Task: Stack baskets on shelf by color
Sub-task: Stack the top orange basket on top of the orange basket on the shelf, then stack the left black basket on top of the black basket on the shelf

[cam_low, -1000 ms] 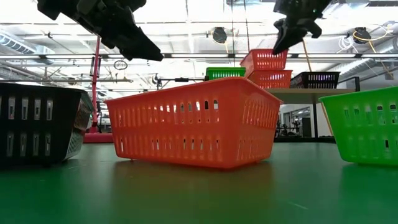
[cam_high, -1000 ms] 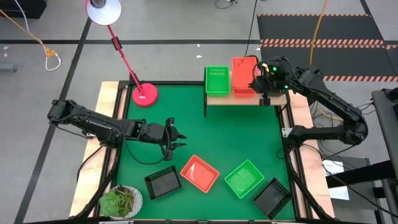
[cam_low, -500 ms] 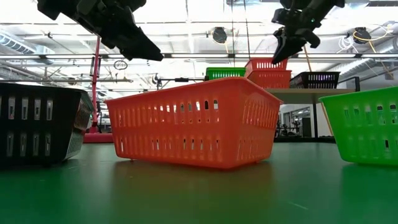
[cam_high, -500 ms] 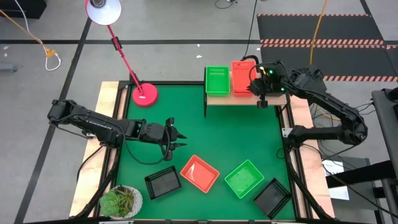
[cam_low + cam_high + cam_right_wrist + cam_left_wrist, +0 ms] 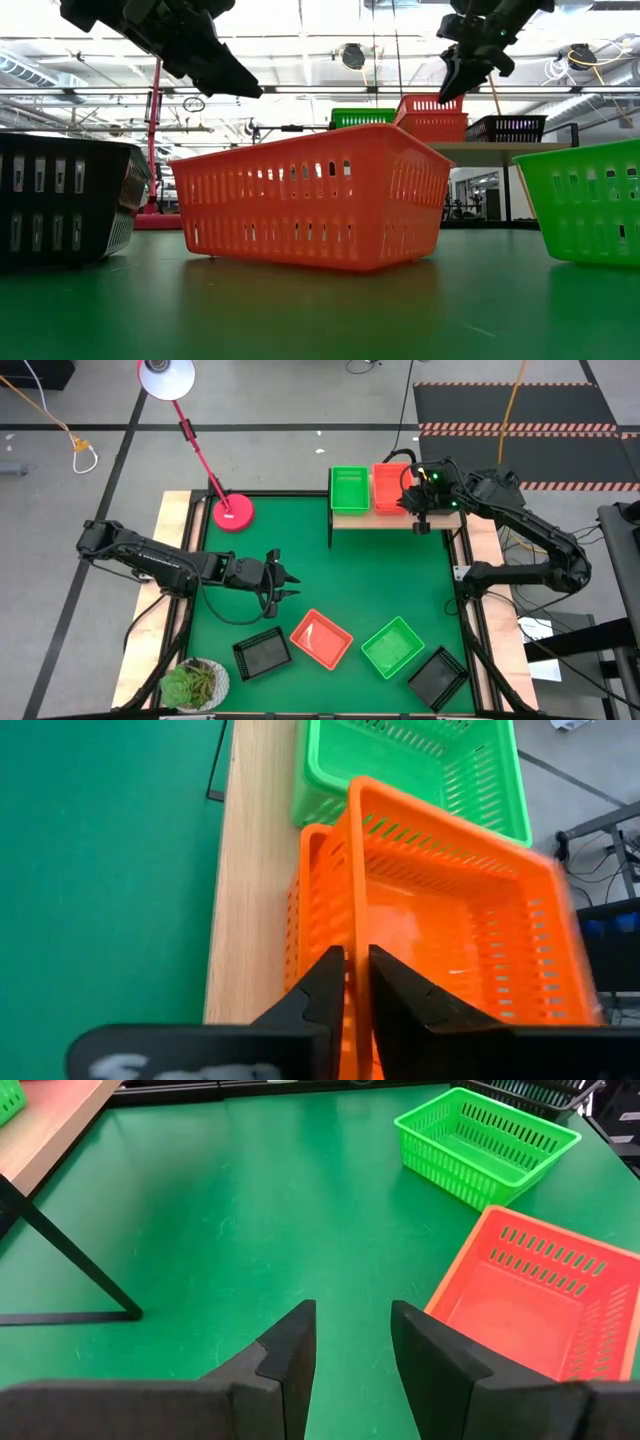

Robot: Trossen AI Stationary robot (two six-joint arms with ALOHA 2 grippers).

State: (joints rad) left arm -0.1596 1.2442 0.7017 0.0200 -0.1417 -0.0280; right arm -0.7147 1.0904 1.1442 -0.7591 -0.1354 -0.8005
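On the light-wood shelf (image 5: 345, 518) at the far right stand a green basket (image 5: 349, 490) and two orange baskets, one nested in the other (image 5: 388, 485). A black basket (image 5: 507, 128) stands beside them, hidden under the arm in the high view. My right gripper (image 5: 412, 492) is opening on the upper orange basket (image 5: 450, 920). My left gripper (image 5: 285, 582) hangs open and empty above the mid-left of the table. On the table near the front lie a black basket (image 5: 262, 653), an orange one (image 5: 321, 638), a green one (image 5: 392, 648) and another black one (image 5: 438, 676). My right gripper straddles the upper orange basket's wall (image 5: 353, 935) on its near side, one finger inside the basket and one outside. The fingers come slanting down from the table's right. The basket sits nested in the lower orange basket (image 5: 315, 920), roughly level.
A red lamp base (image 5: 232, 512) stands at the far left of the table and a potted plant (image 5: 195, 685) at the near left corner. The shelf's black leg (image 5: 60, 1260) shows in the left wrist view. Bare green table (image 5: 380, 575) lies between the shelf and the loose baskets.
My right gripper has gone down with the upper orange basket. The basket was tilted and raised above the lower one; it has sunk level into it. The gripper has begun to open on it.
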